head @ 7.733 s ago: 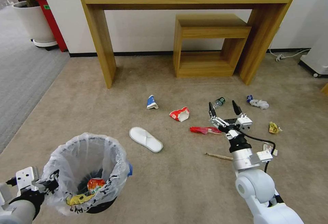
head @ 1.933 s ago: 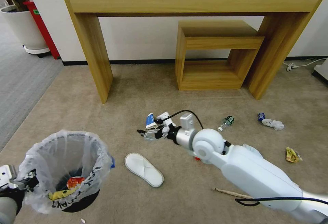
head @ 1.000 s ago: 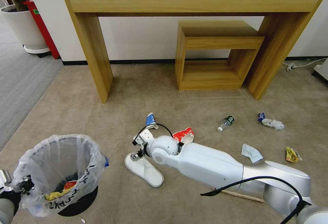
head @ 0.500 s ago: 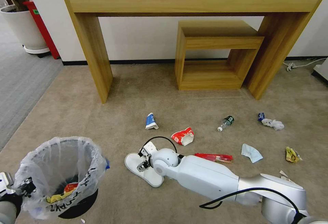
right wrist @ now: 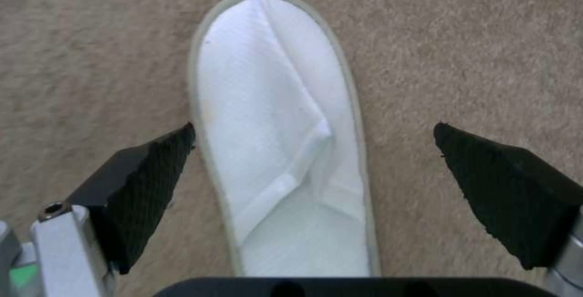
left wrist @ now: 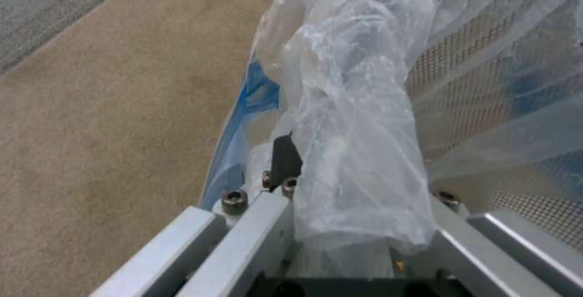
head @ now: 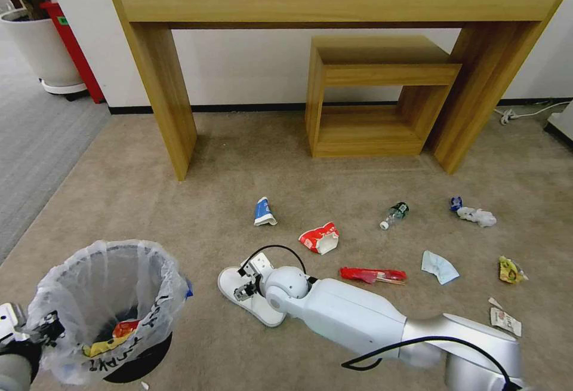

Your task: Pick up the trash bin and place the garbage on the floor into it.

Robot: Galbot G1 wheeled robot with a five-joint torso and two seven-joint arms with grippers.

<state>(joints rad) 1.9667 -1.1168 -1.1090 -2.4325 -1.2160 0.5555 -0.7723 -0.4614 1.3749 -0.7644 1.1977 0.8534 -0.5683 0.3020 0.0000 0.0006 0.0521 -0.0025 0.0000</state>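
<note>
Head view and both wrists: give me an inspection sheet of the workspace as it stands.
Surface: beige carpet floor, littered.
Job's things: trash bin bagged, wrappers inside; white slipper flat on the carpet.
Clutter: crushed paper bowl, bottle, face mask, red wrapper, tissue.
Grippers: left gripper clamped on the bin's bagged rim; right gripper open, straddling the slipper.
Cables: black cable on the right arm.
Surroundings: wooden table, planter.

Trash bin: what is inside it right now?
Inside the trash bin, a red wrapper and a yellow wrapper lie at the bottom. The crinkled bag hides anything deeper.
</note>
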